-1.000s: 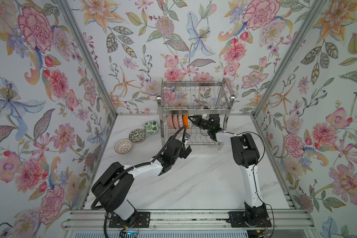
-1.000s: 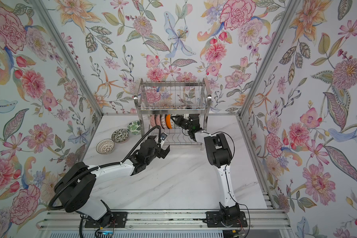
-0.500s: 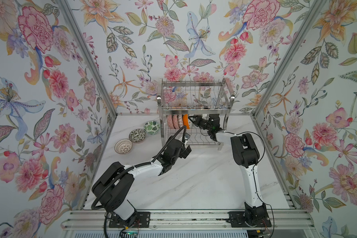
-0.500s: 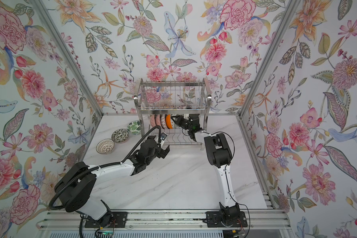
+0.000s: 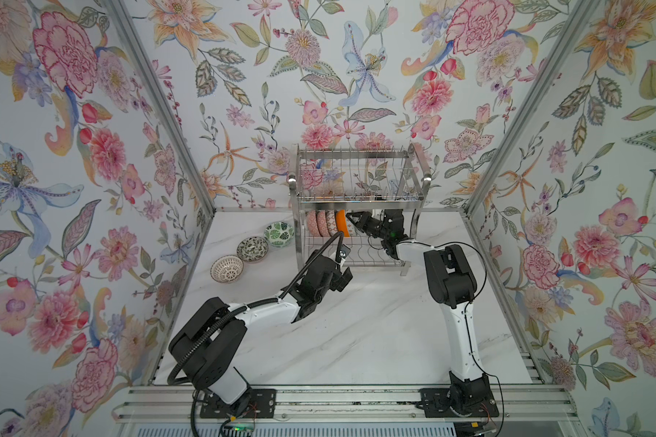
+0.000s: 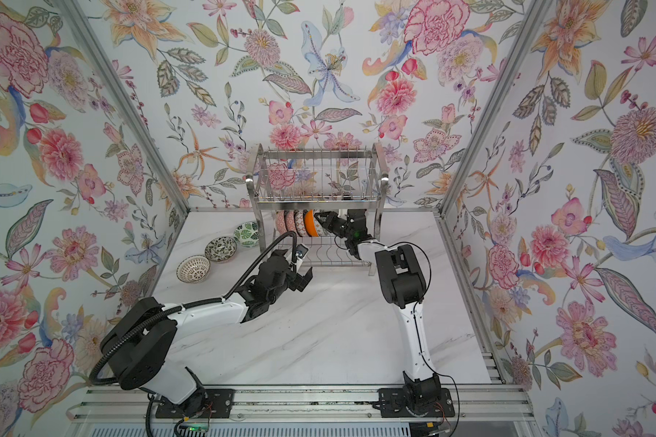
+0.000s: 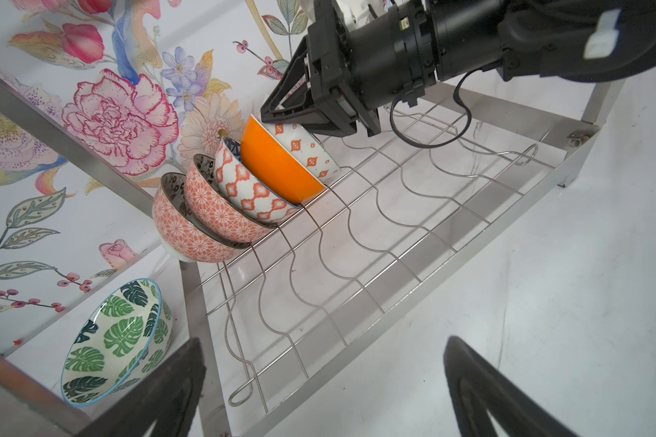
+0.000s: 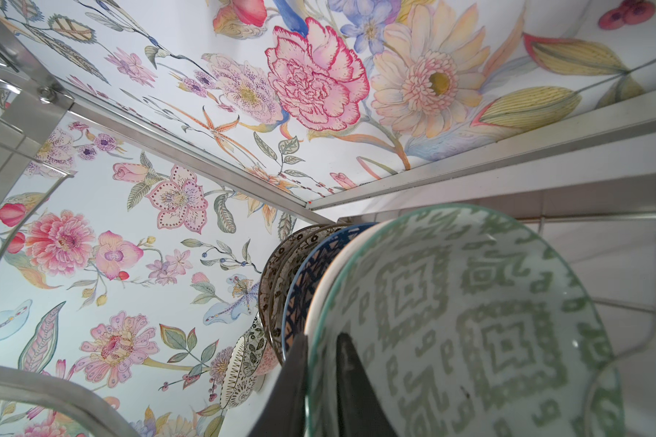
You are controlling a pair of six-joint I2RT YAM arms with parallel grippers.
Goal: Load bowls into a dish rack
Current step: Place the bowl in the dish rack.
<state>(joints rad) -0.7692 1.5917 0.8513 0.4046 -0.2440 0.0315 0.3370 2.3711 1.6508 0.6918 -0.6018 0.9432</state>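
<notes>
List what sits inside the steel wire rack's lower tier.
Five bowls on edge: two pink, one lattice, one orange, one diamond-patterned at the right gripper. Each partly covers the next.

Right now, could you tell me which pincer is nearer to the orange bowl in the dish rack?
Right. The right pincer is beside the orange bowl, straddling the rim of the neighbouring bowl; the left pincer hangs open before the dish rack, apart from it.

The orange bowl [image 7: 277,166] is plain; the leaf bowl [image 7: 118,336] green-and-white.

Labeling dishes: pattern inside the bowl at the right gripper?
Bowl: pale green geometric diamonds on white; best in right wrist view.
</notes>
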